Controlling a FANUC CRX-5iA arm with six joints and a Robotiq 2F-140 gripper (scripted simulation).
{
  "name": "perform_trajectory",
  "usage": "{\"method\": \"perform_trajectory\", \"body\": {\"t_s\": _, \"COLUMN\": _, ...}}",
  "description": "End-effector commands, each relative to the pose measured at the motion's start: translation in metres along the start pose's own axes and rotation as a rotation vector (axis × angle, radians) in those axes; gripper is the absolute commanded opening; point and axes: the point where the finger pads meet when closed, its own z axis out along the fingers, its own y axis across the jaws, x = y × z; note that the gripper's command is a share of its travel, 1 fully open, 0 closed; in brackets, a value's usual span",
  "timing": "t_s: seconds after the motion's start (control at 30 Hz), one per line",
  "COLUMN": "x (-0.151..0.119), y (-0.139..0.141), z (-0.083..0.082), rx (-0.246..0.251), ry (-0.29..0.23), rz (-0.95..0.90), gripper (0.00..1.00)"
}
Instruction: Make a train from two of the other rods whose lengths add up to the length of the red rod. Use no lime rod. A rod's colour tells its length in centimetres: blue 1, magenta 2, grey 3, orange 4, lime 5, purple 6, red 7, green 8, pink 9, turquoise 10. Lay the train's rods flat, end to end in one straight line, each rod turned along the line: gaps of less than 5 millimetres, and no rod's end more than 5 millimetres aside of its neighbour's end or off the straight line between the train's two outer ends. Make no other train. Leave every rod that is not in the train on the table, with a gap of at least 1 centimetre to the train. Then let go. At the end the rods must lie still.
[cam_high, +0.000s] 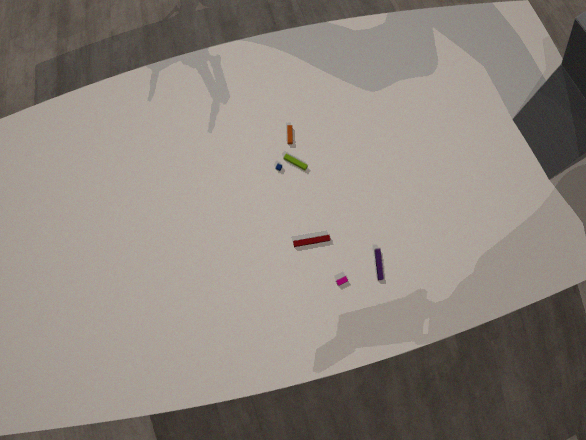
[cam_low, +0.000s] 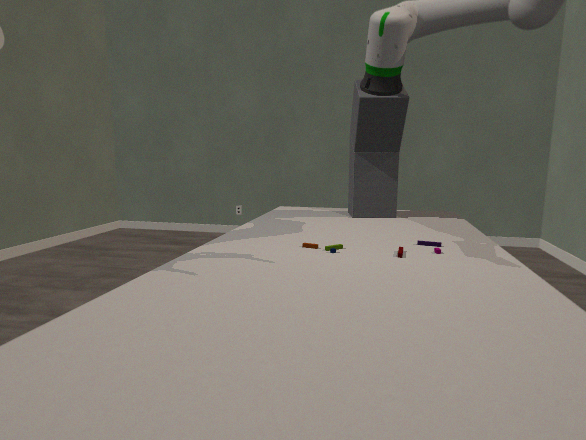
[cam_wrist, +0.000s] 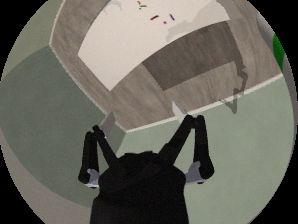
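Worktop (cam_high: 125, 250) carries six rods, none touching. Tool (cam_wrist: 143, 177) far above, fingers spread wide, nothing held. Red rod (cam_high: 311, 241) mid-worktop; purple rod (cam_high: 379, 264) beside; lime rod (cam_high: 295, 162) further up; orange rod (cam_high: 290, 134) near it; magenta rod (cam_high: 341, 281) near purple; blue rod (cam_high: 279, 167) just beside lime.

Even, soft light; broad grey shadows cross the table (cam_high: 150, 250); wrist view fisheye-warped.

A long white table (cam_low: 280, 350) stands on a dark grey wood-plank floor (cam_low: 75, 270), soft shadows lying across its far end, with plain grey-green walls (cam_low: 175, 125) beyond it, a pale baseboard (cam_low: 55, 239) and a small white wall outlet (cam_low: 239, 209).
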Motion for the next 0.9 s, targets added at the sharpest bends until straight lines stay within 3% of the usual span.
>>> {"method": "perform_trajectory", "body": {"t_s": 0.0, "x": -0.008, "y": -0.011, "z": -0.040, "rx": 0.012, "ry": -0.012, "rz": -0.050, "gripper": 1.00}}
{"method": "perform_trajectory", "body": {"t_s": 0.2, "x": -0.012, "y": -0.029, "z": -0.093, "rx": 0.027, "ry": -0.033, "rz": -0.116, "gripper": 1.00}}
{"method": "perform_trajectory", "body": {"t_s": 0.27, "x": -0.012, "y": -0.029, "z": -0.093, "rx": 0.027, "ry": -0.033, "rz": -0.116, "gripper": 1.00}}
{"method": "perform_trajectory", "body": {"t_s": 0.3, "x": -0.012, "y": -0.038, "z": -0.118, "rx": 0.034, "ry": -0.043, "rz": -0.147, "gripper": 1.00}}
{"method": "perform_trajectory", "body": {"t_s": 0.77, "x": 0.007, "y": -0.090, "z": -0.229, "rx": 0.065, "ry": -0.083, "rz": -0.290, "gripper": 1.00}}
{"method": "perform_trajectory", "body": {"t_s": 0.83, "x": 0.007, "y": -0.090, "z": -0.229, "rx": 0.065, "ry": -0.083, "rz": -0.290, "gripper": 1.00}}
{"method": "perform_trajectory", "body": {"t_s": 0.87, "x": 0.016, "y": -0.103, "z": -0.251, "rx": 0.071, "ry": -0.091, "rz": -0.320, "gripper": 1.00}}
